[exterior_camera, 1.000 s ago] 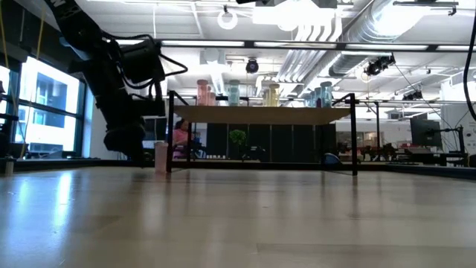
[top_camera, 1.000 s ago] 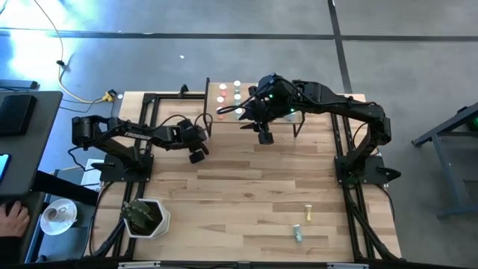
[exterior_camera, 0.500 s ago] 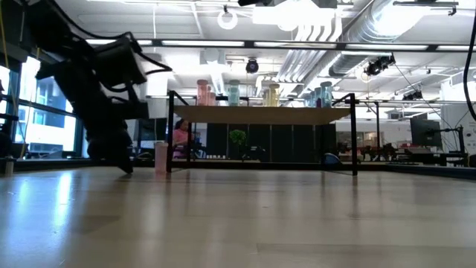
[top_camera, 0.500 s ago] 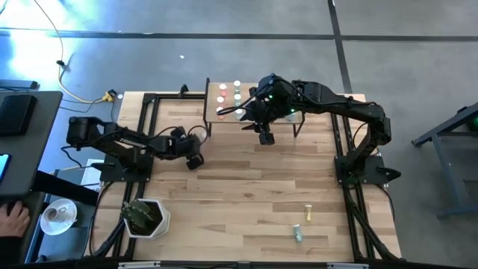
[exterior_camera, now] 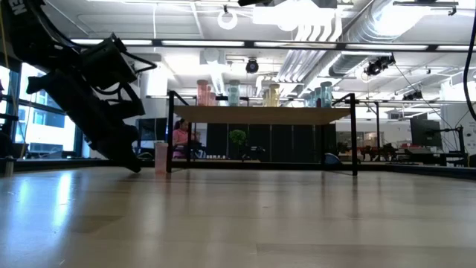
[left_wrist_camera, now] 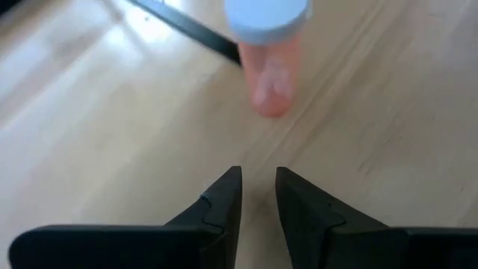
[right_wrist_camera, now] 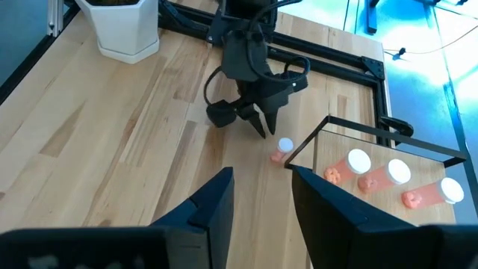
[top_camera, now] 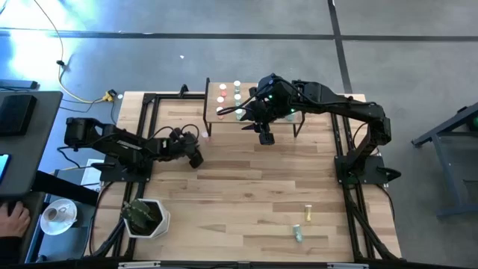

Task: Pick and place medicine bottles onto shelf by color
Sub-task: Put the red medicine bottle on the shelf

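A pink medicine bottle (left_wrist_camera: 269,67) with a white cap stands upright on the tabletop beside the shelf's near left leg (right_wrist_camera: 282,152). My left gripper (left_wrist_camera: 258,179) is slightly open and empty. It slants down low over the wood, a short way on the table's left side of that bottle (exterior_camera: 161,156). The shelf (top_camera: 254,101) stands at the far middle with several red, green, yellow and blue-grey bottles upright on it (exterior_camera: 260,114). My right gripper (top_camera: 265,138) hangs open and empty above the shelf's near edge.
A yellow bottle (top_camera: 308,214) and a greenish bottle (top_camera: 297,233) lie near the table's near right corner. A white pot with a plant (top_camera: 146,218) stands at the near left. Black frame rails run along both table sides. Bare wood lies in the middle.
My left gripper has sunk toward the table and drawn back a little toward the table's left edge, rolling about its own axis. The pink bottle has stayed upright by the shelf's leg.
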Robot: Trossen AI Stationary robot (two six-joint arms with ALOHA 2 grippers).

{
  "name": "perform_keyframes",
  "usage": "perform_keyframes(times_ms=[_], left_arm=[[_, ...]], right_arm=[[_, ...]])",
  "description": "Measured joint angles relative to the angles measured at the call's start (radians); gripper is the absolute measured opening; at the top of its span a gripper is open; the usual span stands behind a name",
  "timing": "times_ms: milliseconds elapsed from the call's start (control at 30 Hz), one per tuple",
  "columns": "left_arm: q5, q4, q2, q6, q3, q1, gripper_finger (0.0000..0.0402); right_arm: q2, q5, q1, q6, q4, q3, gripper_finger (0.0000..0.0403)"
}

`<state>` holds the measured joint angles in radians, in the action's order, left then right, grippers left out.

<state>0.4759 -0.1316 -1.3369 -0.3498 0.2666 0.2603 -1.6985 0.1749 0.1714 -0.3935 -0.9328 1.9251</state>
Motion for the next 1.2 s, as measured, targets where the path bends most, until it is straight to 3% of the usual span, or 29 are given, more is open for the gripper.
perform_keyframes(times_ms=[167,467,700,967,1200], left_arm=[[-0.061,0.003,0.004,-0.055,-0.007,0.042,0.0104],[-0.059,-0.021,0.001,-0.059,-0.009,0.058,0.0172],[0.078,-0.139,-0.001,-0.075,-0.072,-0.002,0.0169],[0.029,-0.452,0.0,-0.039,-0.181,-0.013,0.0168],[0.011,-0.518,0.0,0.048,-0.187,-0.012,0.0168]], right_arm=[[0.0,0.0,0.0,0.0,0.0,0.0,0.0129],[0.0,-0.003,0.0,-0.021,0.002,0.0,0.0129],[0.022,-0.055,0.006,-0.027,0.006,0.0,0.0129],[0.027,-0.056,0.008,-0.036,0.009,0.0,0.0129],[0.032,-0.058,0.008,-0.05,0.024,0.0,0.0129]])
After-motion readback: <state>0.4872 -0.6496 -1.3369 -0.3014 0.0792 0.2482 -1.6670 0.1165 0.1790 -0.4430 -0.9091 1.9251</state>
